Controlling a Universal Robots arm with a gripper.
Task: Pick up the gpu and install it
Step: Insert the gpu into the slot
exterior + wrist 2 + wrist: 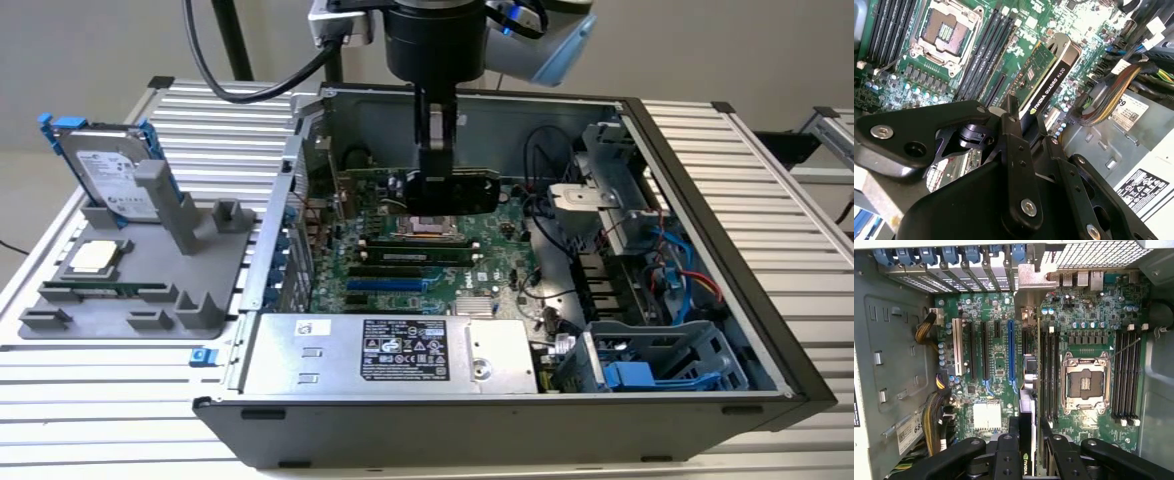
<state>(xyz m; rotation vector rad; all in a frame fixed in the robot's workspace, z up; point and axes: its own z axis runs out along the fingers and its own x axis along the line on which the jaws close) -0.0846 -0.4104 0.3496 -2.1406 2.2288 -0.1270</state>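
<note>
Exterior view: the arm reaches down into the open computer case (694, 260) on the table (120, 400), its end effector (437, 188) pinching the gpu (461, 192) edge-on above the motherboard (441, 262) near the case's far wall, while a hard drive (114, 172) stands in a grey fixture (134, 290) at the exterior view's left. Second wrist view: the end effector (1026, 127) grips the gpu (1051, 82) by its edge, black shroud and green board both visible, above the motherboard (974, 60) beside the empty processor socket (946, 30). First wrist view: the gpu (1026, 405) hangs upright from the end effector (1026, 440), over the expansion slots (1011, 352) and beside the processor socket (1085, 382).
</note>
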